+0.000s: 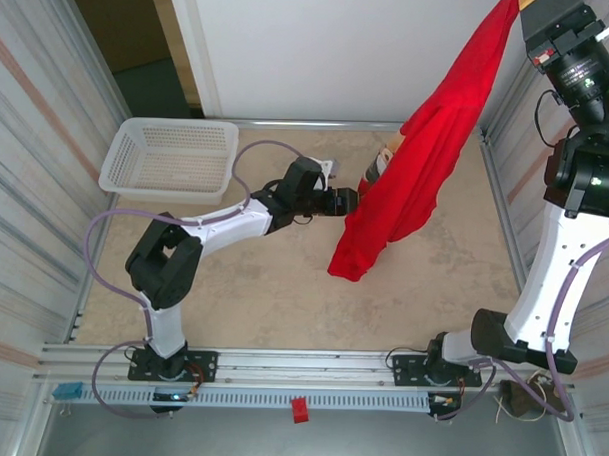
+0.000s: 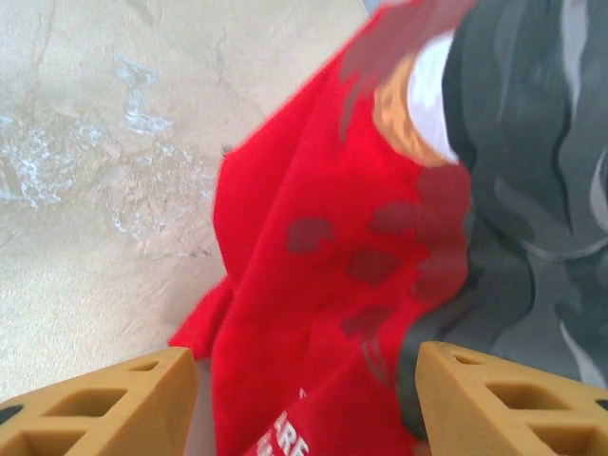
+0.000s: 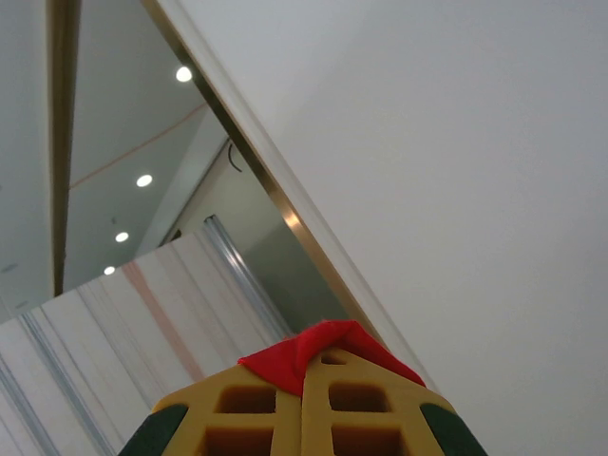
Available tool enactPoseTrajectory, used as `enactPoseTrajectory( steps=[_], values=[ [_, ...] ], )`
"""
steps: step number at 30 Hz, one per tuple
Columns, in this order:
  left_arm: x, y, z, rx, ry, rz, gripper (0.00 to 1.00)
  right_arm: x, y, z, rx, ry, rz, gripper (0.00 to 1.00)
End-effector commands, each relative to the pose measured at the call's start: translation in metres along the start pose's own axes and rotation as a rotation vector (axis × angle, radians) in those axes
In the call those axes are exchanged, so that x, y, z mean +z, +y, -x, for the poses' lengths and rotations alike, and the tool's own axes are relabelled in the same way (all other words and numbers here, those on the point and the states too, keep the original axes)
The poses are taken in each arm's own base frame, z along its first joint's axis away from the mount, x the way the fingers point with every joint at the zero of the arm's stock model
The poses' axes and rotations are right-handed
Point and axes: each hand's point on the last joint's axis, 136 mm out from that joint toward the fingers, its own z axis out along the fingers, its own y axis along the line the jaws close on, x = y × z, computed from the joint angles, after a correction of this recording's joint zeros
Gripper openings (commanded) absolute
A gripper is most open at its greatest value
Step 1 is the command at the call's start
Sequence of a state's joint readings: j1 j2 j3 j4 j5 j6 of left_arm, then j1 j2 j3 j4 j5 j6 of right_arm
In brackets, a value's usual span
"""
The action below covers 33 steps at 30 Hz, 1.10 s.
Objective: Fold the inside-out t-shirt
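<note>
Jaws of the right gripper are pressed together, pinching a small fold of the shirt that pokes out as a rounded red cap over the fingertips. The fingers are ochre plastic, moulded with hollow rectangular cells and dark green at the outer corners.

Jaws of the left gripper stand spread. Its two ochre fingers of the same cellular build sit in the lower left and lower right corners of the wrist view, and the shirt hangs between them. Whether either finger touches the cloth I cannot tell.

In the top view the shirt is soft, bright red fabric. It hangs in a long draped strip from the upper right corner down to a bunched end right of centre, over the table. The left gripper reaches in from the left to the strip's left edge, about halfway down.

Up close the cloth shows loose folds, darker red blotches and a scrap of white lettering at the bottom edge. The table is beige and mottled like stone. A white plastic mesh basket, rectangular with flared walls, stands at upper left, well apart from the shirt.
</note>
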<state>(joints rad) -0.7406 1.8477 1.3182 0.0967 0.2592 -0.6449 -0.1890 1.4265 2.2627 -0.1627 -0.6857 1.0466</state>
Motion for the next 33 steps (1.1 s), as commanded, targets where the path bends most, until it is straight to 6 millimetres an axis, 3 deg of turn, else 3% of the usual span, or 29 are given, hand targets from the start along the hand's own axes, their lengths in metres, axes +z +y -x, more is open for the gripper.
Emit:
enactPoseTrajectory(
  steps=[1, 9, 15, 18, 33],
  values=[
    [-0.019, -0.011, 0.011, -0.009, -0.088, -0.007, 0.64, -0.002, 0.02, 0.007, -0.019, -0.026, 0.052, 0.0],
    [-0.042, -0.022, -0.019, 0.016, -0.164, 0.063, 0.65, 0.001, 0.017, 0.004, -0.016, -0.016, 0.052, 0.0],
    [-0.048, -0.053, -0.036, 0.079, -0.222, 0.068, 0.65, 0.001, 0.018, 0.002, -0.016, -0.011, 0.052, 0.0],
    [-0.043, -0.063, -0.044, 0.085, -0.219, 0.051, 0.65, 0.001, 0.018, 0.002, -0.018, -0.013, 0.052, 0.0],
    [0.007, -0.074, -0.054, 0.101, -0.163, 0.018, 0.65, -0.003, 0.024, 0.003, -0.022, -0.022, 0.052, 0.0]
  ],
)
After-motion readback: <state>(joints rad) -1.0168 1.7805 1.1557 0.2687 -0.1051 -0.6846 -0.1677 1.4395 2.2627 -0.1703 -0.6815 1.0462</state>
